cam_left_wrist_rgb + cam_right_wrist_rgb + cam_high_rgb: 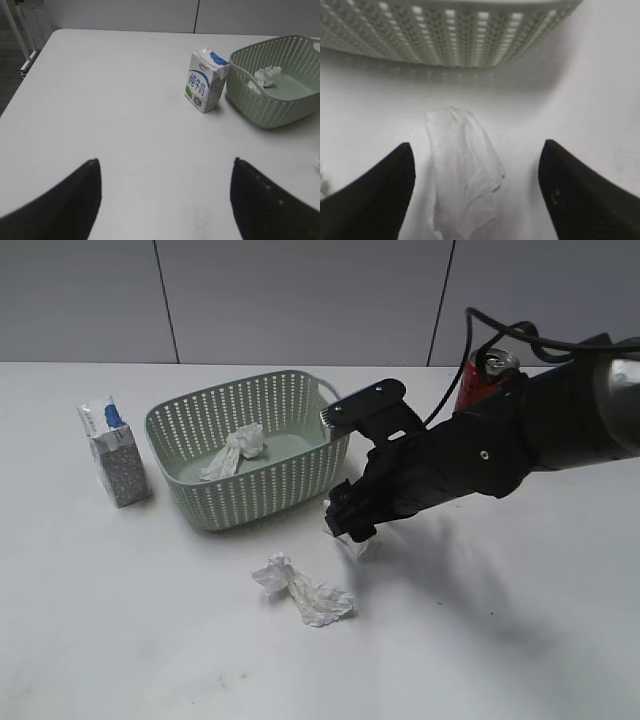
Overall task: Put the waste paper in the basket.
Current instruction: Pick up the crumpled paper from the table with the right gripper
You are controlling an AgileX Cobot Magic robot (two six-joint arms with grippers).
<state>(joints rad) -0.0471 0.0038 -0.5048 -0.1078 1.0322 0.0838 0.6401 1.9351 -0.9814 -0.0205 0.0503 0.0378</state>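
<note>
While the right gripper (350,525) is hanging low over the white table (120,620), its two black fingers (375,195) are standing wide apart with a crumpled piece of waste paper (465,175) lying on the table between them. That paper is sitting just near the front right side of the green basket (190,495), outside it. A second piece of waste paper (305,592) is lying on the table a bit nearer and to the left, apart from the gripper. A third crumpled paper (235,450) is already lying inside the basket. A small milk carton (115,452) is standing upright just left of the basket. A red drink can (480,380) is standing far back on the right, partly hidden behind the black arm. The left gripper (165,200) is hovering over a bare part of the table on the left, with its fingers also spread apart and holding nothing.
</note>
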